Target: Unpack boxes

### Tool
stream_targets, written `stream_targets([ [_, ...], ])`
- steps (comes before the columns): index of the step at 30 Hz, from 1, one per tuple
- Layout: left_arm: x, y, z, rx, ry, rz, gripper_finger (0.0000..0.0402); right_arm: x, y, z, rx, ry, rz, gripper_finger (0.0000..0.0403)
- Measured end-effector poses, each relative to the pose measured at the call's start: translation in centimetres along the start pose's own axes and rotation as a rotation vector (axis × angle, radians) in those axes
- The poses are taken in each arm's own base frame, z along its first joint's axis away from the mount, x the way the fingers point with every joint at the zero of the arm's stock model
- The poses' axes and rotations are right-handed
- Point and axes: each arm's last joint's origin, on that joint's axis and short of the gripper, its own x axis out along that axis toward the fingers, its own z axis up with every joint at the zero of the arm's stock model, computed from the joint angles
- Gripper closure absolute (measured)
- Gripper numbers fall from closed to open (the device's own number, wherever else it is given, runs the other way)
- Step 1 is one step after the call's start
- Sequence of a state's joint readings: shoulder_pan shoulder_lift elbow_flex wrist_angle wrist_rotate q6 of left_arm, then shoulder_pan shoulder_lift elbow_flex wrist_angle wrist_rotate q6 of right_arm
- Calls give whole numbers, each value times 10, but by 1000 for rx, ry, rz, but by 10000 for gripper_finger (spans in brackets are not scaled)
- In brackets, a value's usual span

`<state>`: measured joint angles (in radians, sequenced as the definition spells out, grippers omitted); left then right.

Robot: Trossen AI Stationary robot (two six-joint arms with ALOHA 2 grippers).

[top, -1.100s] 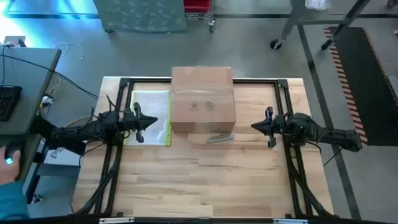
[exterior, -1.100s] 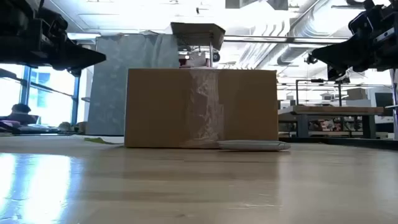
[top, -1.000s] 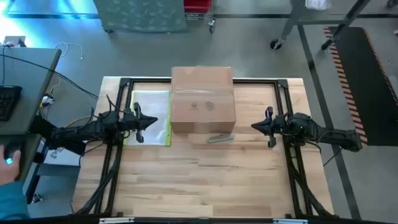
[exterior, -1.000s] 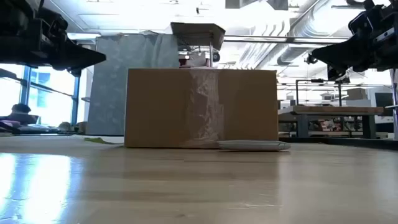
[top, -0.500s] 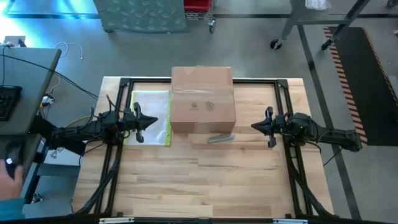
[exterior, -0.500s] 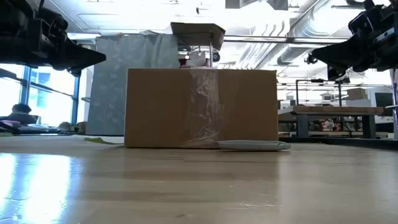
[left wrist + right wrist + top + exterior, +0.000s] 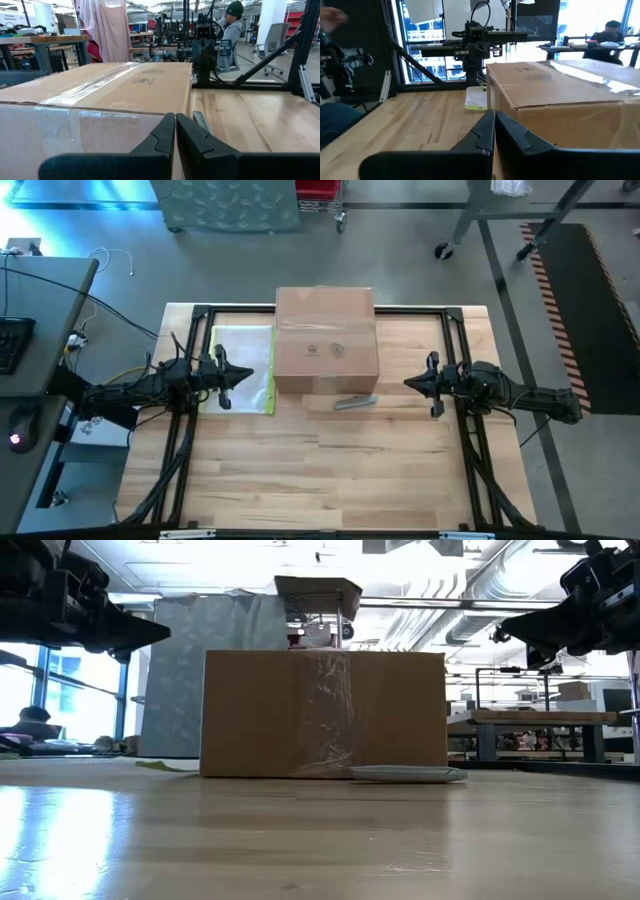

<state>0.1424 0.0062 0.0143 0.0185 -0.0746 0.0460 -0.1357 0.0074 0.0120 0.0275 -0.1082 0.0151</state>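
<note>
While both arms hover at the table's sides, the cardboard box (image 7: 325,340) stands closed at the middle of the far half of the wooden table (image 7: 330,470), its long axis running from left to right and its sides square to the table edges. A strip of clear tape (image 7: 328,712) crosses the top and comes down the near face. Small dark printed symbols (image 7: 325,350) sit on the top panel; they are too small to read. A flat clear sleeve with a yellow edge (image 7: 245,370) lies just beside the box on the left, and a small grey flat object (image 7: 355,402) lies at the box's near right corner. The left gripper (image 7: 243,375) points toward the box with fingers pressed together, empty, above the sleeve. The right gripper (image 7: 412,383) faces it from the opposite side, likewise closed and empty, apart from the box.
</note>
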Motion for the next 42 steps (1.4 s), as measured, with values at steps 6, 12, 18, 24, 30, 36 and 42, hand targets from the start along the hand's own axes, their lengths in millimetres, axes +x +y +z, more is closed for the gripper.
stream_targets([
  [6, 0, 0, 0, 0, 0, 0, 401, -2, 3, 18, 236, -175, 104, 402],
  [12, 0, 0, 0, 0, 0, 0, 401, -7, 5, 40, 373, -403, 171, 402],
  [18, 0, 0, 0, 0, -1, 0, 401, 7, 17, 40, 389, -374, 231, 402],
  [24, 0, 0, 0, 0, 0, 0, 401, 33, 31, 28, 461, -252, 83, 402],
  [30, 0, 0, 0, 0, 0, 0, 401, 72, 44, 34, 440, -95, 63, 402],
  [36, 0, 0, 0, 0, 0, 0, 401, 121, 56, 37, 351, 255, -11, 398],
  [42, 0, 0, 0, 0, -1, 0, 401, 168, 66, 34, 315, 692, -124, 350],
])
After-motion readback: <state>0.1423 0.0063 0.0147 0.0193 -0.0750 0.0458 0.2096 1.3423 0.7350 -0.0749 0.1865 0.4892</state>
